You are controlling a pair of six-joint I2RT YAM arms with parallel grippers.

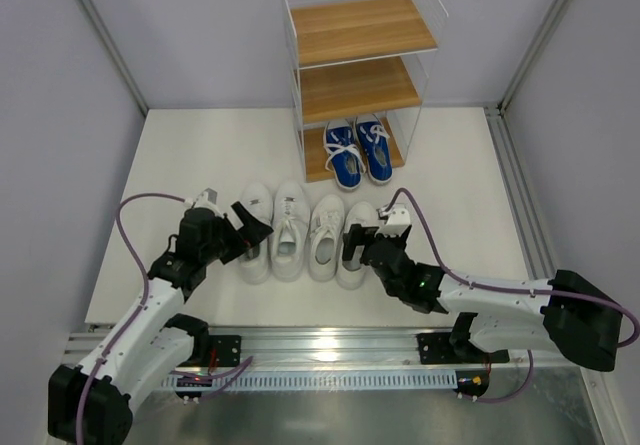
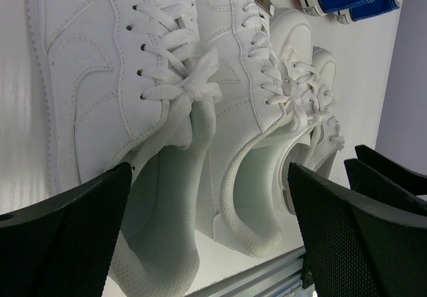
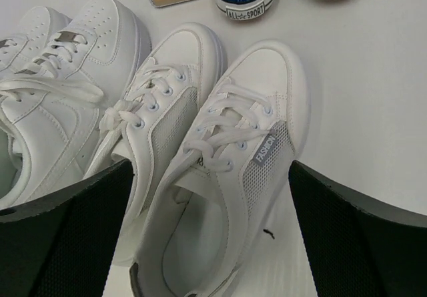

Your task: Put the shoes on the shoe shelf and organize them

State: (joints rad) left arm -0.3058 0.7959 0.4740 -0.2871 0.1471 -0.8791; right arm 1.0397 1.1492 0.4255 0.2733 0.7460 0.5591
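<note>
left gripper [image 1: 250, 227] and right gripper [image 1: 355, 244] are held with fingers wide apart at the white shoes [image 1: 290, 230]; bare table [image 1: 200, 155] is left beside them, enclosed by grey walls [image 1: 60, 115].

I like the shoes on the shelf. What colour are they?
Blue shoes, white laces; top view shows them best.

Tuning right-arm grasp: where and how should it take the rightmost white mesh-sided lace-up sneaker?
Probably pinch its outer side wall at the heel opening, coming from above. The sneaker stands upright, heel toward the open right gripper; its right side is free, its twin crowds the left.
</note>
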